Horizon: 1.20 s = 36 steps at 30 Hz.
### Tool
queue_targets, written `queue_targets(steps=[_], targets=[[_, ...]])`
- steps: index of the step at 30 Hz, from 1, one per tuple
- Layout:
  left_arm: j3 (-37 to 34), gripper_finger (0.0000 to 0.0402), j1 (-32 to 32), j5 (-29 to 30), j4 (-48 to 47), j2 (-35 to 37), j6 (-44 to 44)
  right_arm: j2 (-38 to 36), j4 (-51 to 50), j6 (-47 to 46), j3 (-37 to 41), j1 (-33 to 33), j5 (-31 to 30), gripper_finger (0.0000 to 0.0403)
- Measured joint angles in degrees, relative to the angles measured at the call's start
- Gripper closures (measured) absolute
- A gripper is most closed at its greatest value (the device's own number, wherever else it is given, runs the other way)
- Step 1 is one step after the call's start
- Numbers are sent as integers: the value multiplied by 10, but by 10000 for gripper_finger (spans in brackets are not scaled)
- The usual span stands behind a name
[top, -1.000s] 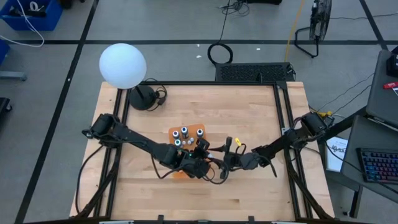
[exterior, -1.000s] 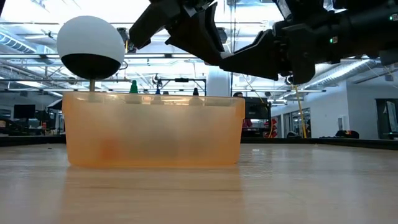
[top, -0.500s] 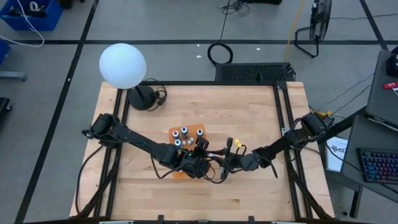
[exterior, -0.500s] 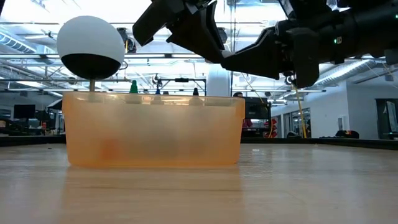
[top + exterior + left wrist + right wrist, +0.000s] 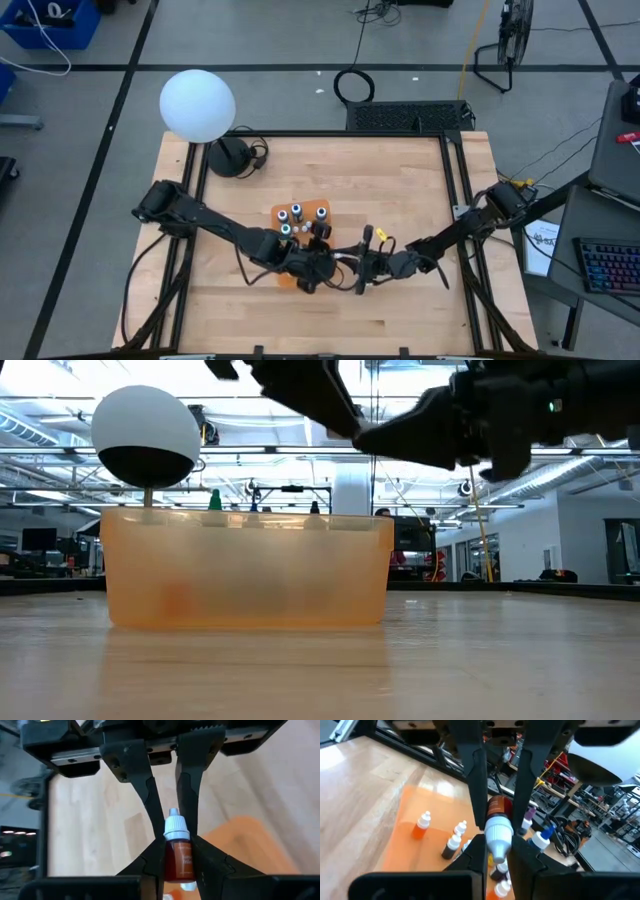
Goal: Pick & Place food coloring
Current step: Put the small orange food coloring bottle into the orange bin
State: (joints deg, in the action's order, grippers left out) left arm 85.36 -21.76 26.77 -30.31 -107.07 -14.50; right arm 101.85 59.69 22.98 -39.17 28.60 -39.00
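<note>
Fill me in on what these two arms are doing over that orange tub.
Both arms meet just above the near corner of the orange tub. The left gripper is clamped on a small brown bottle with a white cap. The right gripper is closed on a bottle too, seemingly the same one, which looks like a handover between the arms. More little bottles stand in the tub.

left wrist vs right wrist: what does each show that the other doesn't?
Left wrist only: the whole reddish-brown body of the bottle, gripped by the left end effector.
Right wrist only: past the right end effector, other bottles standing in the tray, plus the white globe and the room behind.
Both: a white-capped bottle clamped between that arm's fingers, apparently the same one, and the orange tray.
</note>
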Motion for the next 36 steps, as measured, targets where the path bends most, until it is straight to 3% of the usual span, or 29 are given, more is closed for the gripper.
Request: queue_targets(steps=[7,10,13,27,33,36], targets=[[-1,318,0,-85,-23,52,17,-3,-108,2,-69,8,-11,365],[-1,318,-4,-103,-30,72,14,0,-185,6,-101,9,-8,401],[-3,318,-10,-116,-26,88,11,0,-237,4,-129,8,-8,398],[-64,318,-10,-113,4,105,18,0,-246,5,-137,8,-17,400],[-68,318,-2,-92,9,105,17,0,-245,23,-137,8,-18,332],[-68,318,0,-81,8,105,13,0,-240,25,-137,8,-58,283]])
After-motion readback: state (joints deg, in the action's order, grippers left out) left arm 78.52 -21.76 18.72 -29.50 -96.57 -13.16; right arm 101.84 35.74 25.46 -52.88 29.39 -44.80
